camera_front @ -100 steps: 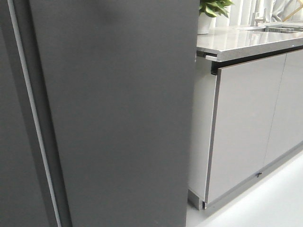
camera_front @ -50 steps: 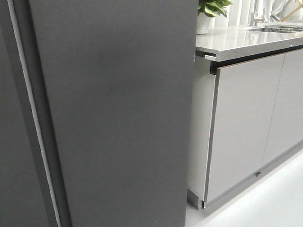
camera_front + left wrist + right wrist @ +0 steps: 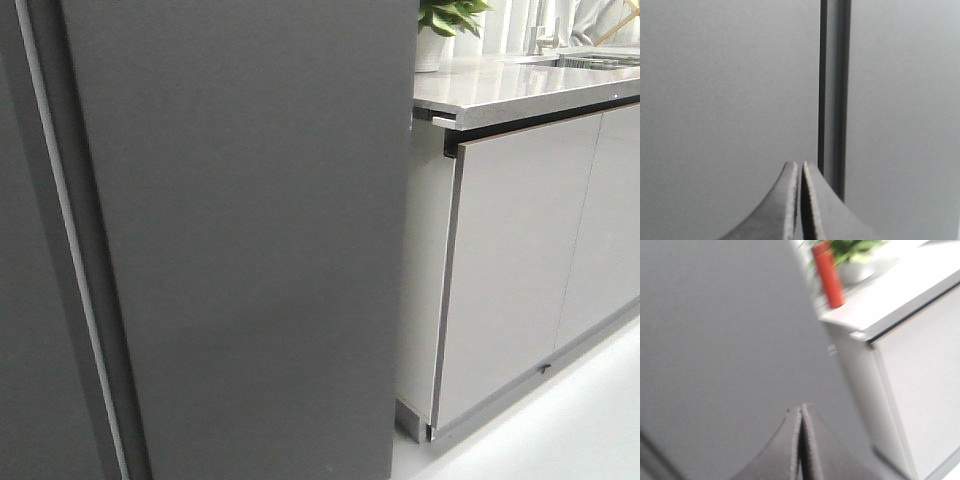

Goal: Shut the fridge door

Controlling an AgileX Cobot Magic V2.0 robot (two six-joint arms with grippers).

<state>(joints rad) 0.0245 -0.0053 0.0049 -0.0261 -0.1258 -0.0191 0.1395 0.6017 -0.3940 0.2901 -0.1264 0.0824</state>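
The fridge door (image 3: pixel 250 240) is a tall matte dark-grey panel that fills the middle of the front view; its white inner side is hidden. A pale seam (image 3: pixel 70 250) parts it from the other dark-grey panel (image 3: pixel 20 300) on the left. No gripper shows in the front view. My left gripper (image 3: pixel 801 164) is shut and empty, its tip close to a dark-grey panel beside the vertical seam (image 3: pixel 834 100). My right gripper (image 3: pixel 801 407) is shut and empty, its tip close to the door's flat face (image 3: pixel 715 340). I cannot tell whether either tip touches.
Light-grey cabinet fronts (image 3: pixel 510 270) under a pale countertop (image 3: pixel 520 90) stand to the right of the door. A potted plant (image 3: pixel 445 25) is on the counter, and a red bottle (image 3: pixel 829 275) beside it. Pale floor (image 3: pixel 560 430) lies at the lower right.
The door's right edge and the cabinet corner have shifted a few pixels left in the front view. A faint shadow on the door has faded.
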